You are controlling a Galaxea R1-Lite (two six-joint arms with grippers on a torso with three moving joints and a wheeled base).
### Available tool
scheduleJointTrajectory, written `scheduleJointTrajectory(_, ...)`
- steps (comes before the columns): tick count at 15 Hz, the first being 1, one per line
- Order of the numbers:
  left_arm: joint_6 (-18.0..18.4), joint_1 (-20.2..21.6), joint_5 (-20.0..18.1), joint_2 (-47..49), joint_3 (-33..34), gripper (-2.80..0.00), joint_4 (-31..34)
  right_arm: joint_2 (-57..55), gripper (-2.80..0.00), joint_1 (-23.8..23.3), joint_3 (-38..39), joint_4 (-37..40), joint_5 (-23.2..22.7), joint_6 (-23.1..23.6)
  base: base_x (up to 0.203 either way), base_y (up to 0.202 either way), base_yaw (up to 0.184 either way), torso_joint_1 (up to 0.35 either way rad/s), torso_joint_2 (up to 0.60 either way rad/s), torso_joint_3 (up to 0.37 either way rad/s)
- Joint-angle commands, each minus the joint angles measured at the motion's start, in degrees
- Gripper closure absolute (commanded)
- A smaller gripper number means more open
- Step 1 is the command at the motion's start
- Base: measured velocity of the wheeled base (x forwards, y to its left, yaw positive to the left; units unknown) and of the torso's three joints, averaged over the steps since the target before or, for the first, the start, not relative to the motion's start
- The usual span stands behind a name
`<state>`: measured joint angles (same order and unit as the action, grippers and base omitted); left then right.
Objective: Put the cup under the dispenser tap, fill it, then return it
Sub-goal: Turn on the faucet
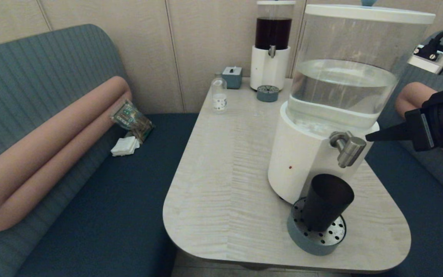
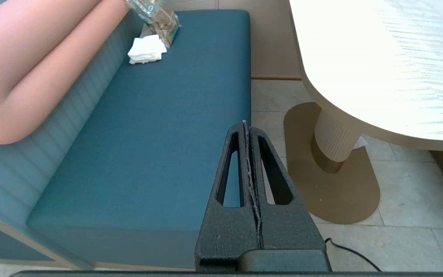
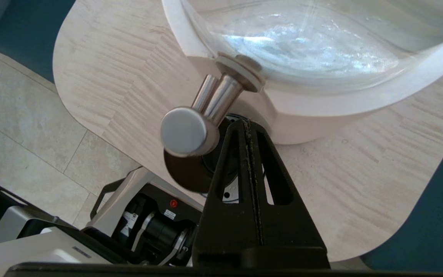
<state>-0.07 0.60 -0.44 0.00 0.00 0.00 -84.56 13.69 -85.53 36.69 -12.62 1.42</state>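
Pale wood-grain table (image 1: 225, 161) is standing between two blue bench seats, carrying the large white-based dispenser (image 1: 302, 161) with its clear tank partly full of water. At the far end, a smaller dispenser with dark liquid (image 1: 272, 46) and a small clear bottle (image 1: 219, 96) are sitting well apart from the work.

The cup (image 1: 327, 206) is standing on the perforated drip tray (image 1: 315, 236), directly below the dispenser tap (image 1: 347, 148); placement therefore appears complete. No water stream is showing, so the fill step is judged as just being started.

The right gripper (image 1: 371, 136) is hovering just beside the tap's rounded end, fingers pressed together and holding nothing. In the right wrist view the closed tips (image 3: 247, 127) are sitting close beside the tap head (image 3: 185, 130), above the cup's rim.

The left gripper (image 2: 247, 130) is hanging parked over the bench seat beside the table, fingers likewise pressed together and empty.

Next move, as a judgement: the closed right fingertips are needing to push the tap to open the flow, without nudging the cup off the tray.
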Motion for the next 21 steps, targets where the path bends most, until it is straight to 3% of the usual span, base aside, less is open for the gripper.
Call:
scheduleJointTrajectory(1, -0.01, 0.02, 0.00, 0.00, 0.09, 0.00, 0.00, -1.03, 0.00, 0.02, -0.07, -0.04, -0.13, 0.07, 0.000, 0.000, 0.000, 0.000, 0.00, 0.000)
scheduleJointTrajectory(21, -0.01, 0.02, 0.00, 0.00, 0.09, 0.00, 0.00, -4.03, 0.00, 4.68, 0.28, -5.31, -0.48, 0.16, 0.000, 0.000, 0.000, 0.000, 0.00, 0.000)
